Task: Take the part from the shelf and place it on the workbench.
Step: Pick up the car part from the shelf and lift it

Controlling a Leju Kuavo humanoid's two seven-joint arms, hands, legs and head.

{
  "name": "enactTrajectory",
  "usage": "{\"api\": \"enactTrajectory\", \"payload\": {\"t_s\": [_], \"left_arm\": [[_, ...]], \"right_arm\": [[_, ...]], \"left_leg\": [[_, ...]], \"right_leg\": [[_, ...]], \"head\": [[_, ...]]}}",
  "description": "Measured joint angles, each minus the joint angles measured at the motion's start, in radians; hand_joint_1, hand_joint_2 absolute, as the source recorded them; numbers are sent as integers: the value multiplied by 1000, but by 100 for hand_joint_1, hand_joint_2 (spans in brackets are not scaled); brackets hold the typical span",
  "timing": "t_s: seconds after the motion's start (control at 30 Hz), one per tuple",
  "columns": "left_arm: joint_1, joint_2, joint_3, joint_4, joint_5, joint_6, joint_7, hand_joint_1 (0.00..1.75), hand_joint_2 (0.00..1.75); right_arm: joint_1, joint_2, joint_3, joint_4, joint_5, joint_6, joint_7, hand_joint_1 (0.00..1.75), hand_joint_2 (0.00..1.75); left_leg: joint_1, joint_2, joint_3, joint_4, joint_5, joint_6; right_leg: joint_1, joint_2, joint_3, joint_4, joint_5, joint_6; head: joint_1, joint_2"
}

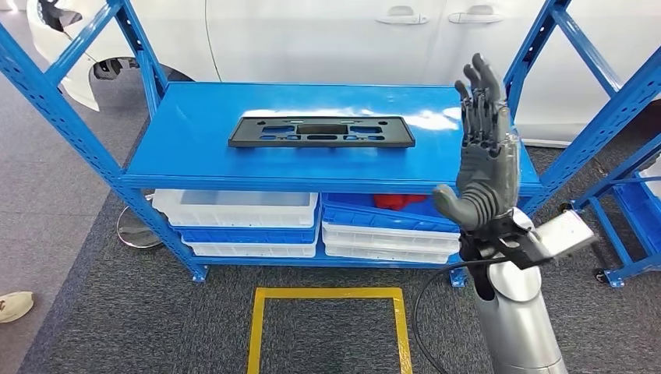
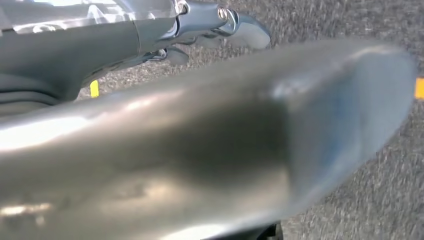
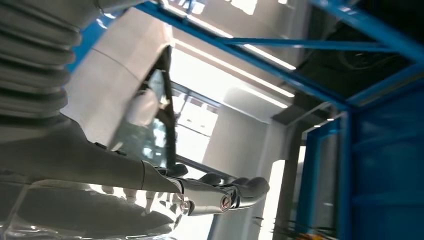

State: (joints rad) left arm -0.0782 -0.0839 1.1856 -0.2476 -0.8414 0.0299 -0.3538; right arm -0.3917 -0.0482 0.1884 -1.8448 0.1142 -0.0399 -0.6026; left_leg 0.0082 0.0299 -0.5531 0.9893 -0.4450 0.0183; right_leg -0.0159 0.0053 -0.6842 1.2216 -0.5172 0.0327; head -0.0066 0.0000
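A flat black rectangular part (image 1: 321, 131) with slots lies on the top board of the blue shelf (image 1: 195, 156), near the middle. My right hand (image 1: 485, 156) is raised in front of the shelf's right end, fingers stretched up and apart, holding nothing, well to the right of the part. In the right wrist view the same hand (image 3: 215, 192) shows its fingers extended against the blue shelf frame. In the left wrist view my left hand (image 2: 200, 27) hangs over grey carpet with its fingers out and nothing in them.
White and blue bins (image 1: 234, 209) are stacked under the top board, one holding something red (image 1: 397, 201). A yellow tape square (image 1: 327, 294) marks the carpet in front. A white car (image 1: 312, 31) stands behind, another blue rack (image 1: 623, 195) to the right, and a person's shoe (image 1: 14, 305) at far left.
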Motion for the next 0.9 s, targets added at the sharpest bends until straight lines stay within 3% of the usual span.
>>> {"api": "enactTrajectory", "payload": {"t_s": [0.07, 0.1, 0.27, 0.33, 0.4, 0.43, 0.47, 0.5, 0.57, 0.63, 0.73, 0.8, 0.9], "left_arm": [[-3, -4, 11, 3, -13, 1, -3, 0, 0], [-4, -5, 16, 4, -20, 2, -4, 0, 0], [-8, -9, 35, 7, -46, 7, -9, 0, 0], [-9, -10, 37, 9, -49, 7, -10, 0, 0], [-8, -11, 38, 11, -50, 6, -10, 0, 0], [-7, -11, 39, 11, -51, 6, -10, 0, 0], [-6, -11, 39, 11, -52, 6, -10, 0, 0], [-6, -11, 40, 11, -52, 6, -11, 0, 0], [-8, -11, 41, 11, -53, 6, -12, 0, 0], [-10, -12, 41, 12, -53, 6, -16, 0, 0], [-11, -14, 43, 12, -51, 6, -21, 0, 0], [-12, -16, 43, 12, -51, 6, -23, 0, 0], [-11, -18, 45, 13, -51, 6, -26, 0, 0]], "right_arm": [[-9, -10, 21, -50, -16, -7, -18, 0, 0], [-12, -12, 31, -73, -26, -10, -27, 0, 0], [-28, -22, 62, -161, -66, -7, -60, 0, 0], [-34, -22, 68, -179, -80, 3, -61, 0, 0], [-35, -23, 72, -187, -92, 15, -61, 0, 0], [-35, -23, 72, -189, -98, 21, -61, 0, 0], [-35, -24, 73, -189, -101, 28, -59, 0, 0], [-36, -24, 74, -189, -104, 38, -55, 0, 0], [-39, -28, 78, -189, -105, 63, -39, 0, 0], [-46, -32, 84, -186, -103, 93, -16, 0, 0], [-56, -40, 93, -172, -109, 133, 11, 0, 0], [-65, -46, 95, -158, -119, 157, 25, 0, 0], [-74, -52, 100, -123, -124, 189, 58, 0, 0]], "left_leg": [[-2, 1, -1, 12, -8, -8], [-3, 1, -3, 17, -11, -12], [-3, -5, -12, 38, -30, -41], [1, -15, -52, 131, -85, -51], [3, -19, -117, 271, -148, -57], [4, -19, -139, 315, -158, -58], [4, -19, -142, 320, -146, -58], [4, -20, -126, 282, -114, -56], [3, -26, -57, 135, -39, -46], [0, -33, -16, 37, -11, -36], [-2, -35, -12, 18, -9, -19], [1, -32, -8, 6, -1, -5], [-1, -26, -7, 1, 3, 3]], "right_leg": [[0, -11, 67, -136, 56, -4], [1, -15, 87, -179, 69, -9], [3, -8, 95, -206, 75, -40], [0, -3, 96, -209, 78, -48], [1, 7, 94, -209, 79, -50], [1, 11, 93, -208, 79, -50], [2, 16, 94, -208, 79, -50], [2, 20, 96, -208, 78, -50], [3, 28, 100, -207, 77, -47], [5, 34, 98, -206, 77, -37], [4, 35, 94, -207, 78, -18], [4, 24, 78, -171, 53, -9], [3, 8, -9, 9, -35, -2]], "head": [[0, 0], [-1, 0], [-2, 0], [-4, 0], [-5, 0], [-5, 0], [-6, 0], [-6, 0], [-6, 0], [-5, 0], [-5, 0], [-2, 0], [1, 0]]}}
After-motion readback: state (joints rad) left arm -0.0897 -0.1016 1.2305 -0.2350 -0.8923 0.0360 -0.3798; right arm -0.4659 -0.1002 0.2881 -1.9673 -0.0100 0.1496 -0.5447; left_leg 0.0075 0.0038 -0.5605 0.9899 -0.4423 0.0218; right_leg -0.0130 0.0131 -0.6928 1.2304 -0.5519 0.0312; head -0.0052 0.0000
